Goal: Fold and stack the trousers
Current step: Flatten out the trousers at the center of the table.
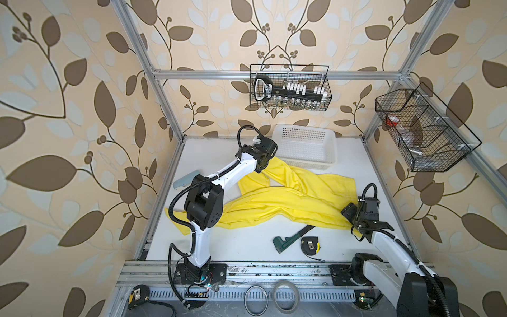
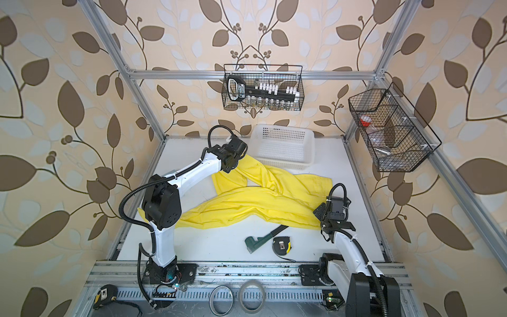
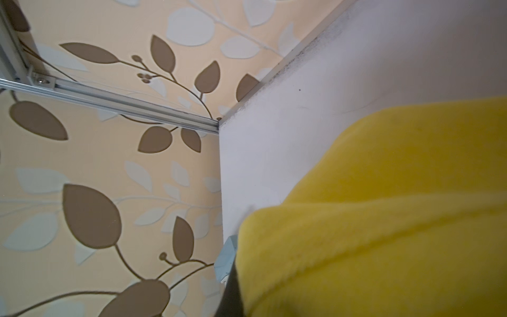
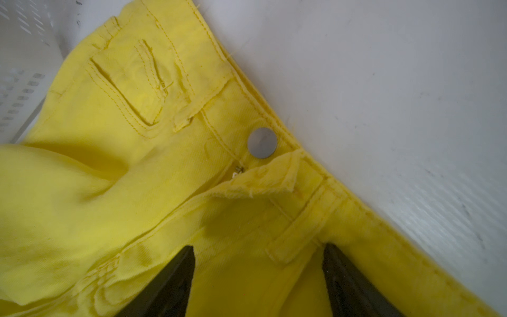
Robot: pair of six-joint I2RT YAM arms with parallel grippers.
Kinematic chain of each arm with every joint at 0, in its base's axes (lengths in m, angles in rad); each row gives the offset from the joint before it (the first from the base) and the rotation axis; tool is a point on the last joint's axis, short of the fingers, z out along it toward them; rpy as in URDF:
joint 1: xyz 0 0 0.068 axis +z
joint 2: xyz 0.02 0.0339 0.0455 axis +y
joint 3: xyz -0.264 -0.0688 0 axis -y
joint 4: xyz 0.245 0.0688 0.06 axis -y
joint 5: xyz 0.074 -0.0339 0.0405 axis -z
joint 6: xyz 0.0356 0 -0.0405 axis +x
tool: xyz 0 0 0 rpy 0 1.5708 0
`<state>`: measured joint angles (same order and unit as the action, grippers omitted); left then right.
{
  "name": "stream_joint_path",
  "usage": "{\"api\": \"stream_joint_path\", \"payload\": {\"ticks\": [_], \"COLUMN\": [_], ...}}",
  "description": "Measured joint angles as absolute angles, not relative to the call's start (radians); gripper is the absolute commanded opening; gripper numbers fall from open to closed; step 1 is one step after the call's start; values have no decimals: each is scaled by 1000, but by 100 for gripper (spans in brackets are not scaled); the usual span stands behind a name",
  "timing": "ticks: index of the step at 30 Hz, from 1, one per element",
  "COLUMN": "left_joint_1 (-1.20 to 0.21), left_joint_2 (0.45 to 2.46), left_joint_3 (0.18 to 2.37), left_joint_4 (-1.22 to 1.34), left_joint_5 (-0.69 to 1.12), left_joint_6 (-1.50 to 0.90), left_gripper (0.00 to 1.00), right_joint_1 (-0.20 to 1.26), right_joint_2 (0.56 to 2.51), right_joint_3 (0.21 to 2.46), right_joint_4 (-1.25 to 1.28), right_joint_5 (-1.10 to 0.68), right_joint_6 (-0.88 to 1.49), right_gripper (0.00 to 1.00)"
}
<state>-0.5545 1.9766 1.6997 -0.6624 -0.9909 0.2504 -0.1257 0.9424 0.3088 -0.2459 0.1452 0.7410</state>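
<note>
Leaf-patterned wallpaper (image 1: 82, 109) surrounds a white counter (image 1: 233, 247) framed in aluminium rails. The yellow trousers (image 1: 288, 197) sprawl unfolded and creased across the middle of the counter. One leg trails toward the left arm's base, and the waist lies at the right arm's side.

The left claw (image 1: 260, 166) is closed on the other leg, just to the left of the white perforated basket (image 1: 304, 148). The cloth rises off the counter to meet it. In the left wrist view, yellow fabric bunches close against the camera.

The right claw (image 4: 258, 247) stands wide open over the waistband and grips nothing. Its dark fingers (image 4: 175, 280) are set well apart, with a belt loop (image 4: 299, 236) between them and the metal button (image 4: 262, 142) just beyond. Whether the tips press into the cloth I cannot tell.

A green wrench (image 1: 288, 240) and a tape measure (image 1: 310, 244) lie near the front, and the wrench's handle reaches the fabric's edge.
</note>
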Motion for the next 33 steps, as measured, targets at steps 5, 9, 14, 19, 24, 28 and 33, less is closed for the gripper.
{"api": "stream_joint_path", "payload": {"ticks": [5,9,14,19,24,28,33], "left_joint_1": [-548,-562,-578,-584,-583,-580,-556], "left_joint_2": [1977,1977,1983,1983,1970,1876,1671], "left_joint_3": [1655,1655,1667,1674,1676,1625,1417], "left_joint_4": [-528,-529,-630,-739,-868,-928,-923], "left_joint_5": [-1082,-1047,-947,-772,-631,-514,-391], "left_joint_6": [424,419,330,168,32,-116,-276], "left_gripper": [1,7,27,78,86,86,84], "right_joint_1": [-126,-126,-126,-126,-127,-127,-94], "right_joint_2": [936,935,925,908,896,869,852], "right_joint_3": [308,307,307,307,327,359,389], "right_joint_4": [-252,-252,-262,-286,-319,-342,-352], "right_joint_5": [150,150,154,169,176,176,167], "right_joint_6": [741,741,740,732,720,706,697], "right_gripper": [75,75,75,76,76,76,77]}}
